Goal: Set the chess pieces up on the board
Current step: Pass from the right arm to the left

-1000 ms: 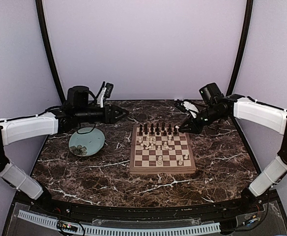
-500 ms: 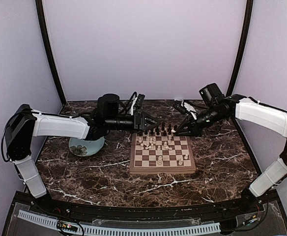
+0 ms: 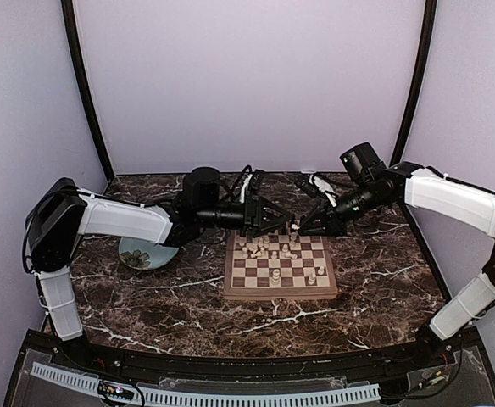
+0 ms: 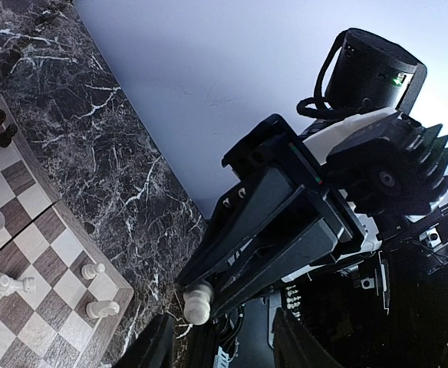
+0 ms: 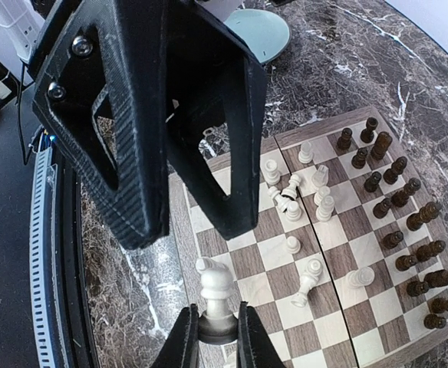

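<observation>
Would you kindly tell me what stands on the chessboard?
Dark pieces stand in two rows along one edge of the board; white pieces are scattered mid-board, some toppled. The left tool hides a few squares in the right wrist view.

The left arm [image 3: 129, 220] hides much of the plate [image 3: 140, 254]; the left wrist view crops the board [image 4: 34, 239]

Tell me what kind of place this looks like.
Probably a robot test booth rather than a home. Plain lavender walls enclose a marble-patterned table. A left arm and a right arm are mounted at its near edge, and a chessboard sits staged between them.
</observation>
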Tool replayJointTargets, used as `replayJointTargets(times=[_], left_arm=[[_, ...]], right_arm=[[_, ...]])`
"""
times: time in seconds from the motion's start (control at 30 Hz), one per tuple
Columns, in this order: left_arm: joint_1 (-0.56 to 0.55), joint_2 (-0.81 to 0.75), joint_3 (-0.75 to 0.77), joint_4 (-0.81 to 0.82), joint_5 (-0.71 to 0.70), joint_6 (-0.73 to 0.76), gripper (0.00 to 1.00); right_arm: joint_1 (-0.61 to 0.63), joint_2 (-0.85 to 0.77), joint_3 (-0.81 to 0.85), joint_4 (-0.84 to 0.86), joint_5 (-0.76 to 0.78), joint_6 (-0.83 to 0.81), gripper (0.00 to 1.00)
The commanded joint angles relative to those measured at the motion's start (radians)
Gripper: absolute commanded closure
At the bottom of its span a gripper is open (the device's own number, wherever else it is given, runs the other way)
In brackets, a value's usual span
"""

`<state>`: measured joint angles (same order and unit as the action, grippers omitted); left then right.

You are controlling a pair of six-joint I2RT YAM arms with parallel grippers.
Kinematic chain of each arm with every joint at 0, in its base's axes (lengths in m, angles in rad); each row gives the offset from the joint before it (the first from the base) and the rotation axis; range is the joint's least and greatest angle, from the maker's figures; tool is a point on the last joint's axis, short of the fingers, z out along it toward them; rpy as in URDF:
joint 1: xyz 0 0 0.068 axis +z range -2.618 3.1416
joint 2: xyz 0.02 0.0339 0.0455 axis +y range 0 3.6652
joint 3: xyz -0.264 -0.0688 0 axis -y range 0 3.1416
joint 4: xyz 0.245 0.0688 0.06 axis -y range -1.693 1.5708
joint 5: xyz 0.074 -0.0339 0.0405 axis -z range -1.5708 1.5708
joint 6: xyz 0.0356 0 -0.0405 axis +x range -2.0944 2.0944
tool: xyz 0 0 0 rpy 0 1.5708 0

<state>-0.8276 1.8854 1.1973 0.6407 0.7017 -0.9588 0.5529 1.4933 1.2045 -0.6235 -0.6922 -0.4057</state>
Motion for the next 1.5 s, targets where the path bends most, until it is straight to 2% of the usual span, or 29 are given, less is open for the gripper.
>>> replayJointTargets(times=[0.0,0.13,0.37,0.5,0.83,0.93,1.03,1.13,1.47], left_arm=[[-0.014,0.005,0.042,0.032,0.025,-0.019,0.53],[-0.014,0.021,0.055,0.025,0.028,-0.020,0.52],[-0.020,0.044,0.072,0.021,0.036,-0.028,0.57],[-0.020,0.054,0.081,0.009,0.032,-0.028,0.54],[-0.023,0.074,0.095,0.020,0.048,-0.042,0.69],[-0.025,0.076,0.098,0.020,0.050,-0.046,0.70],[-0.026,0.079,0.100,0.020,0.051,-0.052,0.67],[-0.026,0.081,0.102,0.020,0.053,-0.053,0.69],[-0.028,0.092,0.111,0.023,0.048,-0.055,0.85]], right_arm=[[0.010,-0.007,0.032,0.017,-0.022,0.010,0.87],[0.012,-0.005,0.032,0.019,-0.021,0.011,0.87],[0.013,-0.007,0.029,0.023,-0.020,0.014,0.87],[0.012,-0.010,0.026,0.025,-0.026,0.014,0.87],[0.013,-0.013,0.017,0.038,-0.011,0.021,0.87],[0.012,-0.013,0.012,0.045,-0.002,0.025,0.87],[0.012,-0.010,0.010,0.053,0.002,0.030,0.87],[0.012,-0.007,0.010,0.059,0.009,0.036,0.87],[0.012,-0.008,0.007,0.057,0.018,0.035,0.85]])
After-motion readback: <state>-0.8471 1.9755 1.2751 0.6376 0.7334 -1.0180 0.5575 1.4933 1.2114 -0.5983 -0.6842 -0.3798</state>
